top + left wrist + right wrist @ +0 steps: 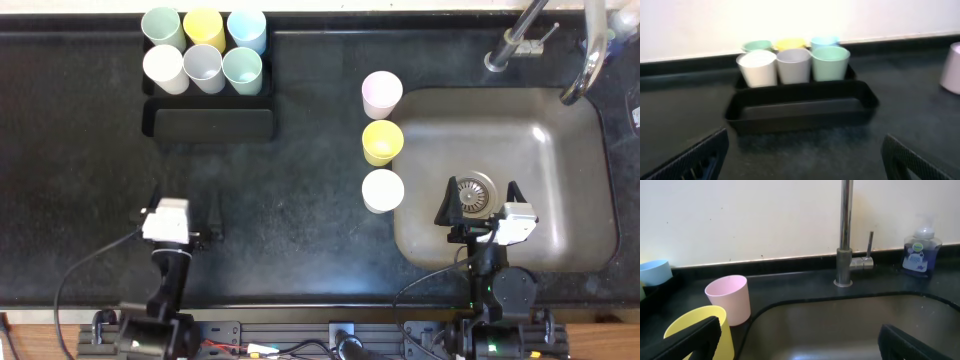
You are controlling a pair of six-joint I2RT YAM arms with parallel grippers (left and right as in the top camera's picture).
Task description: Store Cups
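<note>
Above the counter [300, 215] and sink [560, 150], left tool [186, 208] and right tool [480, 200] both stand wide apart, apparently holding nothing.

Black countertop [300, 230] lay before me; steel sink [560, 150] sat on my right, chrome faucet [844, 230] and blue soap bottle [921, 252] behind it, pale wall [740, 215] beyond.

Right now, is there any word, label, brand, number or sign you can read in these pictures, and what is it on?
Clear pump bottle of blue soap behind the steel sink: a front label, too small and blurred to read.
Plain pastel plastic cups and the black plastic tray: no print visible.
</note>
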